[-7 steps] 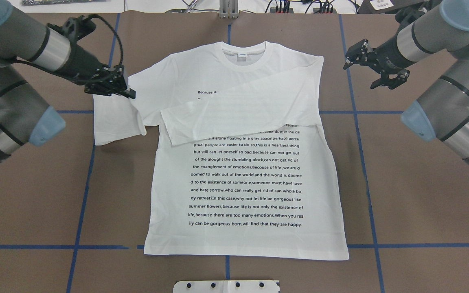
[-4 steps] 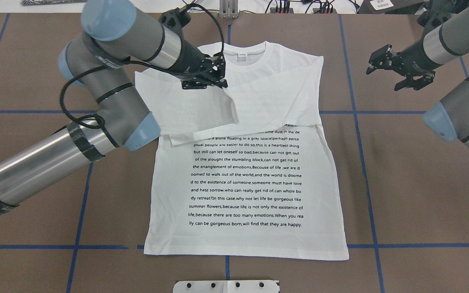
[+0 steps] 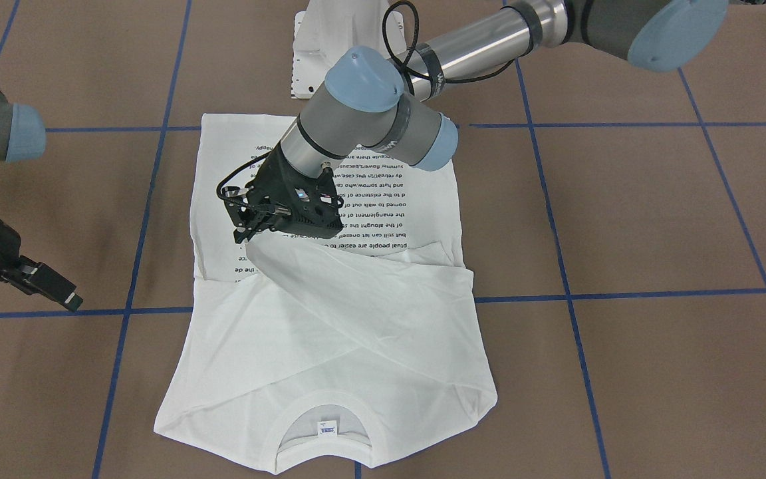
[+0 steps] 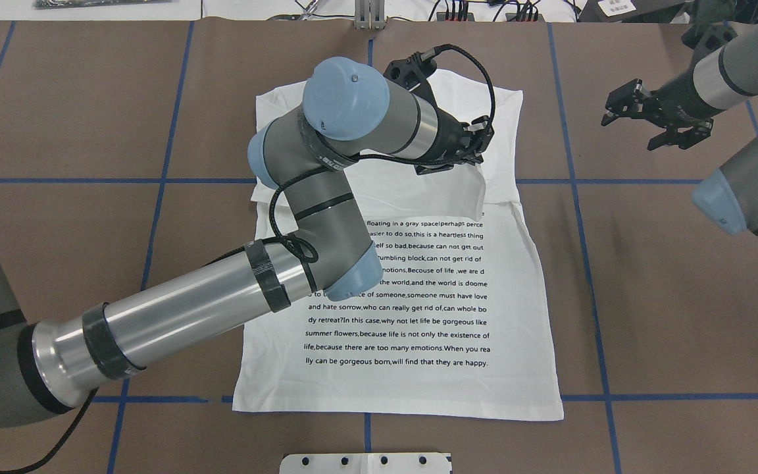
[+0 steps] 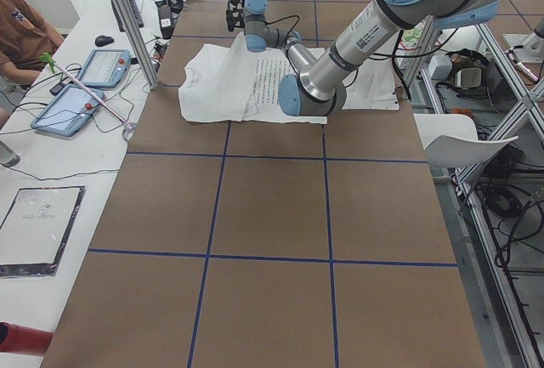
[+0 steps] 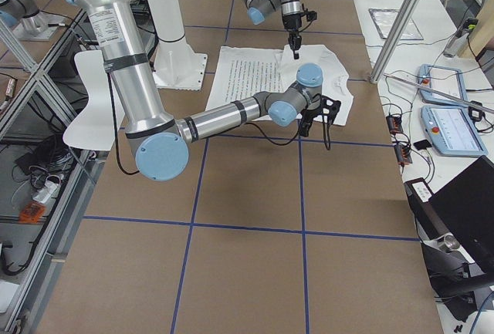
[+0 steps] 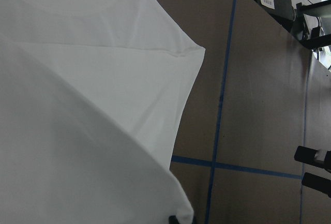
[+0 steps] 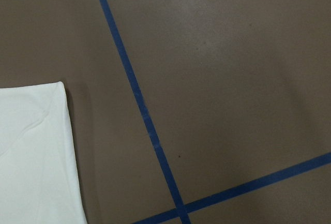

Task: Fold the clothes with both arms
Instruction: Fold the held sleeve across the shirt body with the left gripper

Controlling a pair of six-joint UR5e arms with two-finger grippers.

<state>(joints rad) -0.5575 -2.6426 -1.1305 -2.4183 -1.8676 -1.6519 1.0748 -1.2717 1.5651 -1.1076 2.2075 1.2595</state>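
Observation:
The white long-sleeved T-shirt (image 4: 418, 316) lies flat on the brown table, printed text up, collar at the far edge (image 3: 323, 406). Its left sleeve lies folded across the chest. My left gripper (image 4: 474, 158) is shut on the cuff of the right sleeve (image 3: 330, 293) and holds it above the shirt's left chest, the sleeve draped across the body. It also shows in the front view (image 3: 243, 229). My right gripper (image 4: 629, 131) is open and empty, hovering over bare table beside the shirt's left shoulder; the front view shows it too (image 3: 67, 296).
The white pedestal base (image 4: 366, 463) stands at the near table edge. Blue tape lines (image 4: 576, 184) grid the brown table. Tablets (image 5: 72, 109) and a person (image 5: 21, 24) are on a side bench beyond the table's far edge.
My left gripper has carried the right sleeve from the shirt's right side across the chest to the left side. My right gripper has drawn back slightly to the right.

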